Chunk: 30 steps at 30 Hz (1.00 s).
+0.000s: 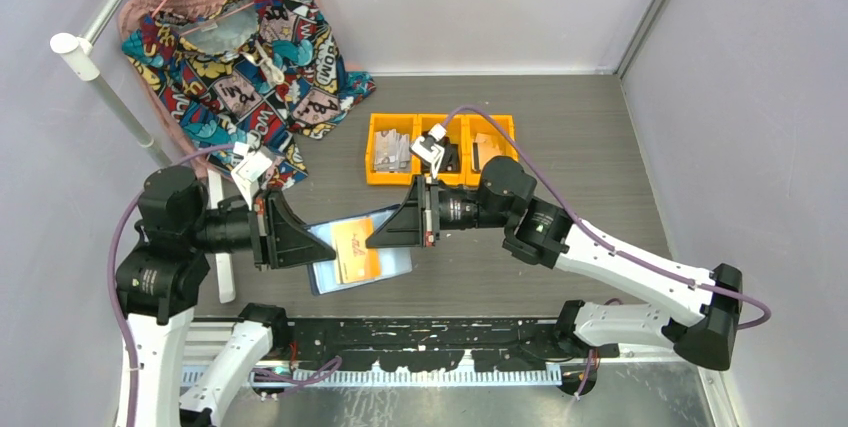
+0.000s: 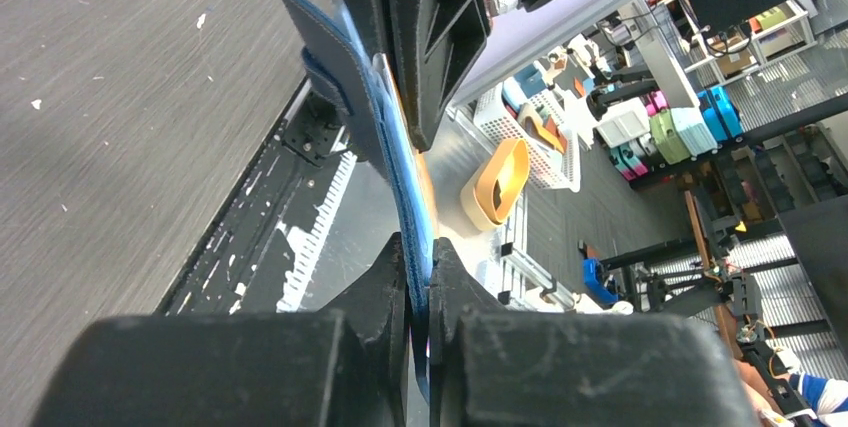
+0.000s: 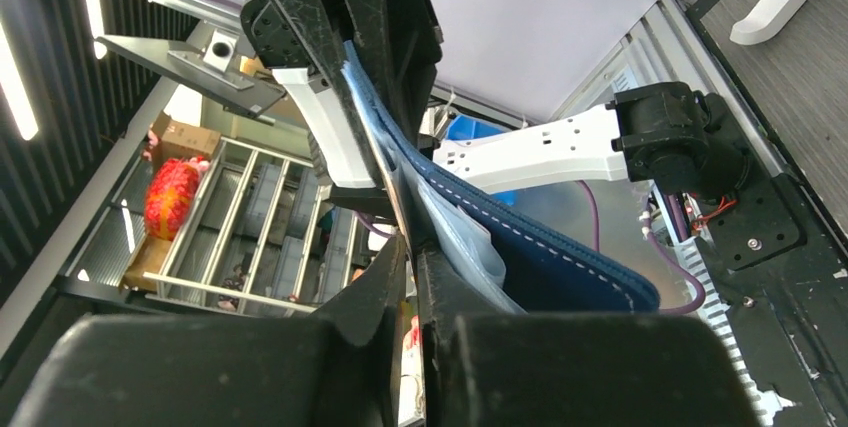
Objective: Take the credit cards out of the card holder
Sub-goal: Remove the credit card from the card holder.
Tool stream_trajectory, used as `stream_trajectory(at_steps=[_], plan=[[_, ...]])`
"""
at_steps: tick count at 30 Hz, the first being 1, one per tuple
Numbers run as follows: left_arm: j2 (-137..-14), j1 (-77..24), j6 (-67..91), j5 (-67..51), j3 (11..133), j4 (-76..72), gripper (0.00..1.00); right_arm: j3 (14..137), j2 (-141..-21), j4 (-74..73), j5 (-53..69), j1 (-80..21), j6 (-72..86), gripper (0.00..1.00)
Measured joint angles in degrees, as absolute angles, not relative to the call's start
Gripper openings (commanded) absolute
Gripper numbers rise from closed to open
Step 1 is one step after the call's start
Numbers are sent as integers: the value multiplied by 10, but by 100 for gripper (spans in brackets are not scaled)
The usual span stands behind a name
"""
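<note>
From above, the open card holder hangs over the table with an orange credit card on it. Yellow bins sit at one o'clock, bare tabletop at three.

Left wrist: the left gripper pinches the holder's edge.

Right wrist: the right gripper clamps the card's thin edge.

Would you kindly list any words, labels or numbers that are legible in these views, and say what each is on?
Comic-print cloth: one burst looks like "BOOM!"; the other lettering is too small and tilted to read.
Orange card in the open card holder: print too small to read.
Yellow bins: nothing legible on the contents.
Wrist views: no legible text.
</note>
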<state>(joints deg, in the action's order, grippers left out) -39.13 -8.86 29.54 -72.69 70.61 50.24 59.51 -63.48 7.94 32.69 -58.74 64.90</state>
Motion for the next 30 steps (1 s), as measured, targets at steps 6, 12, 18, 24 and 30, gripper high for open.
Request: stream_trajectory(at_steps=[6, 12, 18, 24, 30], plan=[[-385, -87, 245, -722, 713, 548, 0, 592, -657, 90, 331, -602, 659, 8], [-393, -86, 190, -693, 732, 613, 0, 585, -657, 99, 337, -603, 658, 1], [-411, -88, 144, -668, 747, 658, 0, 555, -635, 114, 304, -607, 651, 1], [-409, -90, 137, -641, 748, 659, 0, 550, -632, 110, 284, -607, 637, 1], [-407, -90, 133, -643, 748, 661, 0, 550, -617, 89, 275, -608, 620, 1]])
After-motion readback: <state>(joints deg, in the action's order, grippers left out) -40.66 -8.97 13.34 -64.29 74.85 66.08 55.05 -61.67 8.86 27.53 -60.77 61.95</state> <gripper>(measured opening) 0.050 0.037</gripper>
